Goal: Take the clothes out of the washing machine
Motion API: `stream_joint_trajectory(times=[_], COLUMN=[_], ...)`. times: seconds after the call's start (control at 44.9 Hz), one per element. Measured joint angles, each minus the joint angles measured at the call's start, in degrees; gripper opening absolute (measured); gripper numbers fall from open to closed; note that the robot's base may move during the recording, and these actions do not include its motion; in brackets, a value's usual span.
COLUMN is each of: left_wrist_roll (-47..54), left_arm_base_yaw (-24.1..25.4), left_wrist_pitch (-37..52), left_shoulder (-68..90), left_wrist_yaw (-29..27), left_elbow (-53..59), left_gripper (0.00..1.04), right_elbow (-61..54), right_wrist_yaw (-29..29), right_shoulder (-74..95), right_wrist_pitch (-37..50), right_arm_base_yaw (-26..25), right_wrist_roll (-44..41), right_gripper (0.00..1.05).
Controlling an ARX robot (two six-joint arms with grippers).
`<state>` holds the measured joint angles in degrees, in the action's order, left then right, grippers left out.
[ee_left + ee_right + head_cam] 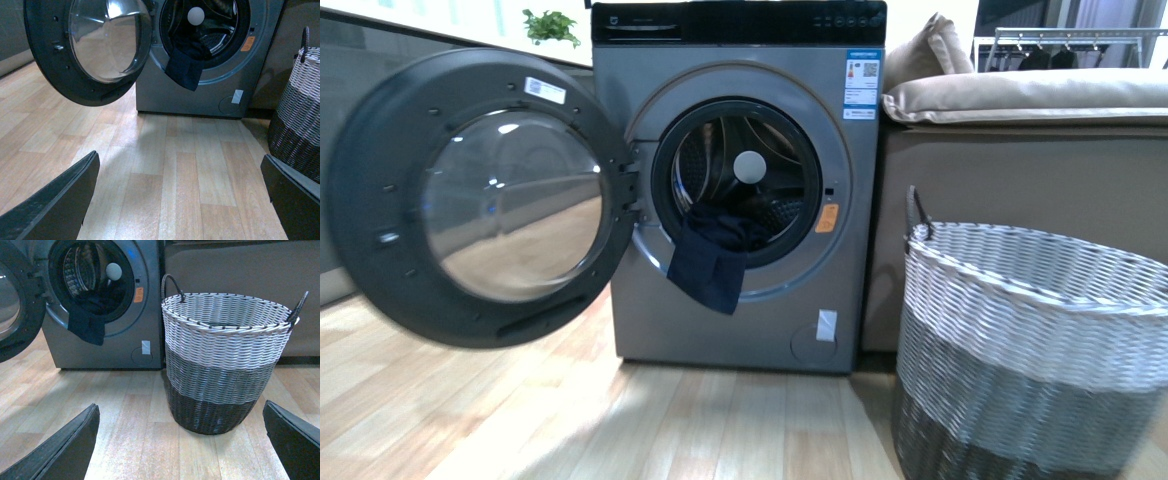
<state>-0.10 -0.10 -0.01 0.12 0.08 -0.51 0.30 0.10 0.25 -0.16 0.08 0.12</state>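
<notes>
The grey washing machine stands ahead with its round door swung open to the left. Dark navy clothes hang out over the lower rim of the drum opening, also visible as clothes in the left wrist view and clothes in the right wrist view. My left gripper is open over bare floor, well short of the machine. My right gripper is open too, low above the floor in front of the basket. Neither arm shows in the front view.
A grey-and-white woven basket stands right of the washer, with black handles. A beige sofa with cushions sits behind it. Wood plank floor stretches in front of the machine. The open door reaches out over the floor at the left.
</notes>
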Motion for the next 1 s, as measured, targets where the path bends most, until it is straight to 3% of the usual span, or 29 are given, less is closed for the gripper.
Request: stream_joint_trajectory(times=[1.002], left_wrist_roll=[0.0], left_arm_base_yaw=[0.0], left_wrist_pitch=[0.0], left_shoulder=[0.0], left_wrist_yaw=[-0.1], left_elbow=[0.0], left_gripper=[0.98], right_elbow=[0.0], right_wrist_yaw=[-0.2], right_shoulder=[0.0], right_wrist_pitch=[0.0], right_arm_base_yaw=[0.0], right_wrist_roll=[0.0], right_gripper=[0.97])
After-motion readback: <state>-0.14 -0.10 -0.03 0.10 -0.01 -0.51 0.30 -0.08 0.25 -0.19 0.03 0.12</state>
